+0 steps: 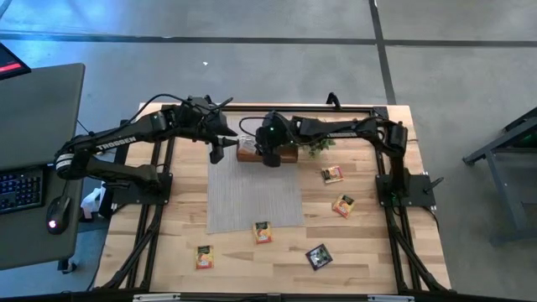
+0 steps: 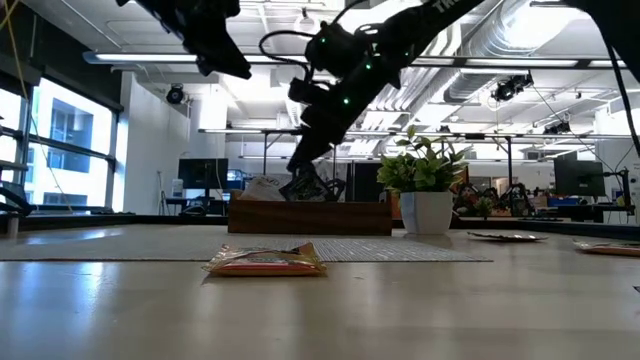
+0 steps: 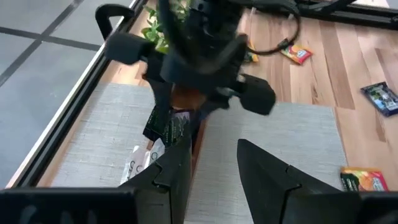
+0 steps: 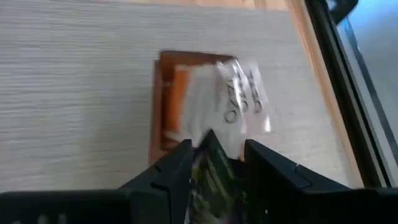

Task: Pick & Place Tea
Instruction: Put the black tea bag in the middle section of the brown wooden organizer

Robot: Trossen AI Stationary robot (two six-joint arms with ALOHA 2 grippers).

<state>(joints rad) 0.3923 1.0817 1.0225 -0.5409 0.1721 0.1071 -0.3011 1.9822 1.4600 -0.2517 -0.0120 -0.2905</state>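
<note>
A wooden tray [image 1: 247, 154] stands at the far edge of the grey mat [image 1: 252, 197], with white tea sachets [image 4: 239, 93] leaning in it. My right gripper [image 4: 217, 163] hovers just over the tray, fingers apart, with a black and green sachet [image 4: 214, 177] between them. That sachet stands tilted in the tray [image 3: 165, 127]. My left gripper [image 3: 214, 165] hangs open and empty above the mat, to the left of the tray. Loose sachets lie flat on the table: orange ones [image 1: 332, 174] [image 1: 342, 205] [image 1: 263, 232] [image 1: 204, 257] and a black one [image 1: 318, 257]. My right gripper has its fingers on either side of the black and green sachet's upper end [image 4: 211, 165], coming slanting down from the table's right. Whether the fingers [image 4: 177, 165] touch it, I cannot tell. The sachet's lower end is in the tray.
A small potted plant [image 1: 319, 144] stands just right of the tray, under the right arm. Black frame rails [image 1: 159, 193] [image 1: 382, 180] run along both sides of the table. The near half of the mat and the wood beside it are bare but for the loose sachets.
</note>
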